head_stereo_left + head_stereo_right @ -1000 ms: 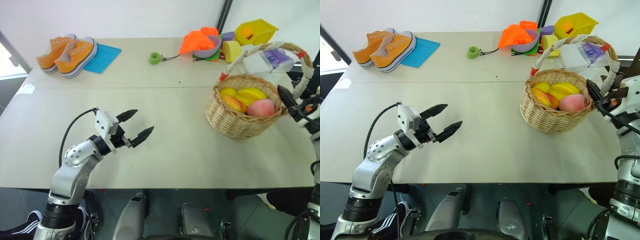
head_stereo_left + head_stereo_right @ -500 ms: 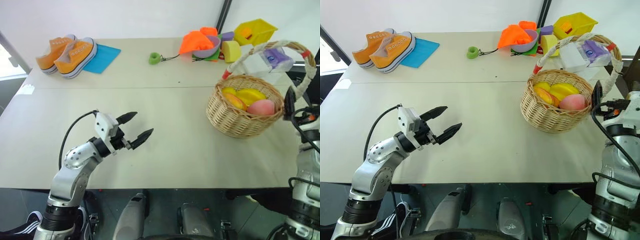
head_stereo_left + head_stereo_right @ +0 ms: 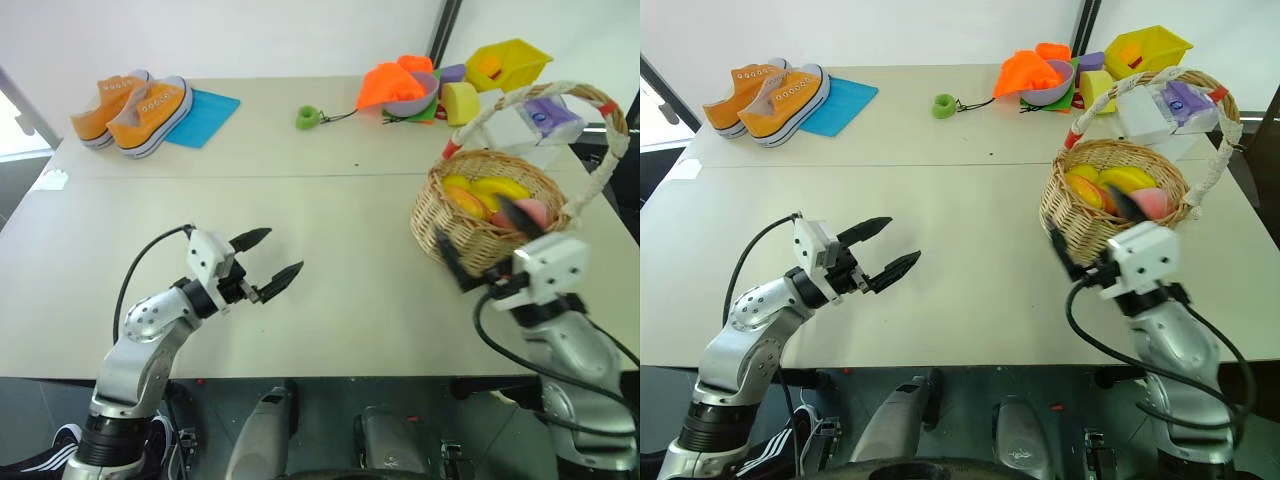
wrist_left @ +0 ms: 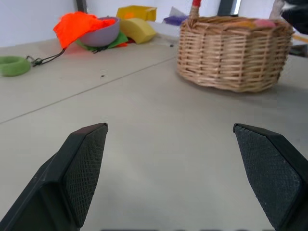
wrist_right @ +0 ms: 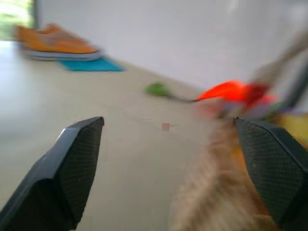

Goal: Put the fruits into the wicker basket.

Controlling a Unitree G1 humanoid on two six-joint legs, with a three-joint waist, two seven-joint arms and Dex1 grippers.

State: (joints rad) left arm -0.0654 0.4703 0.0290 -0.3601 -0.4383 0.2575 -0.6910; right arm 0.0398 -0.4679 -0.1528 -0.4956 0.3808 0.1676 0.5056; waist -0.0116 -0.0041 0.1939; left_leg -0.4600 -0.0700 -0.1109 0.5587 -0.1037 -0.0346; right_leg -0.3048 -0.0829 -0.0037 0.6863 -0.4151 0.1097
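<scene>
fruits (image 3: 490, 193), yellow, orange and pink, lie inside the wicker basket (image 3: 470, 238) at the right of the frame on the pale surface (image 3: 340, 250). right tool (image 3: 478, 243) spreads wide and empty just before the basket's near wall. left tool (image 3: 268, 257), lower left, gapes wide, holding nothing.

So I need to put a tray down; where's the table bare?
Bare: the middle stretch between the left end effector and the basket, and the strip between the shoes and the green ring. Crowded: the far right corner around the purple bowl.
</scene>
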